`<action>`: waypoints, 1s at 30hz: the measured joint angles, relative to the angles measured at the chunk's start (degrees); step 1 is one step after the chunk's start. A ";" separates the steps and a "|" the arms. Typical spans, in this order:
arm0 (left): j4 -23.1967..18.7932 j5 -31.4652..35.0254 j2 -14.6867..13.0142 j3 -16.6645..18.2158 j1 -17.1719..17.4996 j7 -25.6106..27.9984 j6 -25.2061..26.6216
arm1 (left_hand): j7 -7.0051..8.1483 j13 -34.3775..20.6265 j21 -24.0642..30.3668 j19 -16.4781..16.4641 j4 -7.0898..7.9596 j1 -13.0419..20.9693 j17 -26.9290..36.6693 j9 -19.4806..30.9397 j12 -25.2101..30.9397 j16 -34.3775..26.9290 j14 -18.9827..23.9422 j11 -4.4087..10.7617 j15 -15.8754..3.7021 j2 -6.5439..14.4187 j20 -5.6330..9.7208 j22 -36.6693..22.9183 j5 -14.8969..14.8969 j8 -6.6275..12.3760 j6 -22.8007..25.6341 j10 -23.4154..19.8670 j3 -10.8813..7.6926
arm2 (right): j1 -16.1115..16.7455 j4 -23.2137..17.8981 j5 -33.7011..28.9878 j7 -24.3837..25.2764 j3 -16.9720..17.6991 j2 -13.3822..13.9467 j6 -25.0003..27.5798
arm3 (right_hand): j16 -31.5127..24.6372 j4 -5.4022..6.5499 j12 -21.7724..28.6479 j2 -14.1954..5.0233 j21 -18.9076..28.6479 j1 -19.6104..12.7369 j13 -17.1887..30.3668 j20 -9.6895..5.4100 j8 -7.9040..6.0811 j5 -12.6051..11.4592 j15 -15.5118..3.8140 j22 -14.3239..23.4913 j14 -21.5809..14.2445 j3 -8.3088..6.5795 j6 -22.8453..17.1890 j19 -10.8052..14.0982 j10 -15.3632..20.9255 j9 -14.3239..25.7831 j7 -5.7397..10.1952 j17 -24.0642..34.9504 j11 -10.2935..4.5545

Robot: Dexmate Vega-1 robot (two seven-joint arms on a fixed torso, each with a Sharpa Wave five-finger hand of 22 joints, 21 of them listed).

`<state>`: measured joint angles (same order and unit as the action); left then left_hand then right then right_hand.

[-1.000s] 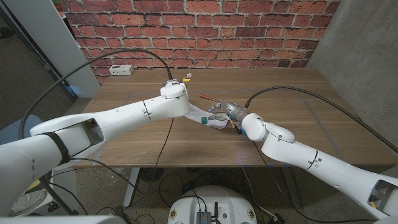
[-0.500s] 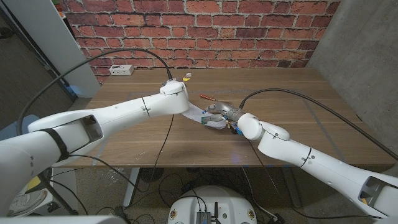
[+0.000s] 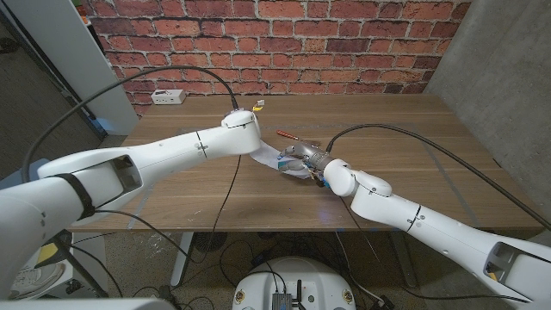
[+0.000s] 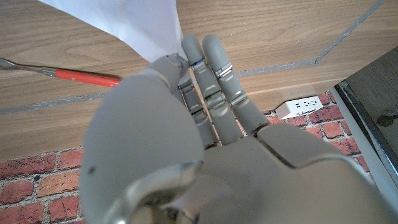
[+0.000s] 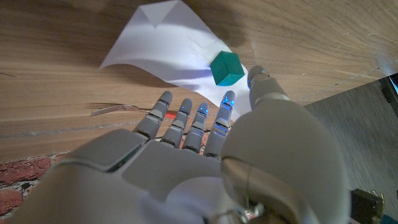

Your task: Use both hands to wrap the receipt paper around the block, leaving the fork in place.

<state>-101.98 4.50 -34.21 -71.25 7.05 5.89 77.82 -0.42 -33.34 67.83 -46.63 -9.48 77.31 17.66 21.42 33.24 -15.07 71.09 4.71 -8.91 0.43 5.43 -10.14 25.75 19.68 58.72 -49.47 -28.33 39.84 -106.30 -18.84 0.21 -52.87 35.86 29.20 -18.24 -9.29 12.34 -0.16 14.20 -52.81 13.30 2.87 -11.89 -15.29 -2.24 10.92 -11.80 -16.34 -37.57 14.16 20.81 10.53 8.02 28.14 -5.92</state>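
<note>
A white receipt paper lies mid-table with a small green block standing on it. My left hand pinches one corner of the paper between thumb and fingers and holds it lifted. My right hand is open. Its fingers stretch toward the block and its thumb is close beside it, though contact is unclear. In the head view that right hand is at the paper's right side. The red-handled fork lies just behind the paper, and its handle shows by my left hand.
The wooden table has bare surface to the right and front. A white power strip sits at the back left near the brick wall. A small tagged item sticks out from my left wrist. Cables arc over both arms.
My right arm has slid left and forward, bringing its hand further over the paper and block. My left arm has barely moved and keeps its hold on the paper.
</note>
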 measured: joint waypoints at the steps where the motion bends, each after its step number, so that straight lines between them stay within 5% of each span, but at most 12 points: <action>1: 0.10 -0.29 -0.01 -0.12 -0.23 0.16 -0.03 | 0.00 0.00 0.00 0.00 0.00 0.00 -0.01 0.00 0.00 0.00 0.00 0.00 0.00 0.00 0.00 0.00 0.00 0.00 0.00 0.00 0.00 | -0.11 0.50 -0.88 0.47 -0.23 -0.29 -0.22 | 0.00 -0.14 0.00 0.14 0.12 -0.14 0.00 -0.22 0.00 0.00 0.07 0.00 -0.31 0.25 -0.23 0.22 0.19 0.00 -0.04 0.00 0.19; 11: 0.19 -1.63 -0.16 -0.53 -0.82 0.76 -0.03 | -0.30 0.00 0.00 -0.01 0.00 0.06 0.04 -0.01 0.00 0.23 0.40 0.00 0.20 0.06 0.00 0.00 -0.33 -0.23 -0.30 0.00 0.00 | -0.29 4.12 -3.75 2.82 -1.10 -2.09 -2.23 | -1.38 0.55 1.19 -0.01 0.87 -2.10 -0.27 -0.89 -1.35 -0.48 -0.11 0.00 -3.42 1.48 -6.01 2.39 3.31 0.29 -1.49 -0.19 -0.43; 20: 0.09 -2.51 -0.41 -0.91 -1.28 1.15 0.07 | -0.30 -0.28 0.44 -0.01 0.00 0.06 0.32 0.27 0.00 0.27 0.58 0.00 0.20 0.06 0.00 0.00 -0.33 -0.23 -0.30 0.00 0.00 | 0.82 7.20 -5.30 8.27 -0.59 -3.49 -7.39 | -4.04 0.86 3.42 -2.73 1.76 -6.04 -0.53 -1.94 -5.16 -0.44 -0.31 0.01 -9.12 2.43 -21.58 5.83 11.44 0.21 -4.39 0.02 -2.58; 23: 0.07 -2.80 -0.46 -0.99 -1.37 1.27 0.07 | -0.30 -0.30 0.44 0.09 0.00 0.06 0.32 0.27 0.00 0.27 0.58 0.00 0.21 0.06 0.10 -0.01 -0.33 -0.23 -0.30 0.00 0.00 | 1.60 8.52 -5.48 10.28 0.21 -4.28 -9.21 | -4.66 0.84 3.59 -3.56 1.91 -6.86 -0.53 -2.24 -5.18 0.05 -0.23 0.01 -9.81 2.45 -23.17 6.13 12.96 0.21 -5.99 0.17 -2.60; 30: 0.06 -3.21 -0.53 -1.21 -1.58 1.40 0.01 | -0.30 -0.10 0.88 0.32 0.00 0.06 0.32 0.26 0.00 0.27 0.59 0.00 0.21 0.06 -0.12 -0.01 -0.55 -0.23 -0.30 0.00 0.00 | 2.63 10.72 -5.37 15.23 1.75 -6.03 -12.74 | -4.88 0.78 3.59 -4.86 2.18 -7.66 -0.53 -2.04 -6.13 0.27 -0.16 0.01 -10.36 2.51 -23.73 6.34 13.39 0.21 -6.55 0.06 -2.17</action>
<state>-101.92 1.29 -34.74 -72.46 5.46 7.29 77.82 -0.72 -33.44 68.71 -46.31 -9.48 77.37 17.98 21.68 33.24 -14.80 71.68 4.70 -8.70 0.49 5.31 -10.15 25.20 19.46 58.42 -49.46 -28.32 42.47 -95.58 -24.20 15.44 -51.13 29.83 16.46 -23.12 -8.51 15.92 -5.03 16.38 -60.47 12.77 0.83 -18.02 -15.01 -2.40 10.93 -22.16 -13.83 -61.30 20.49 34.20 10.75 1.47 28.20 -8.09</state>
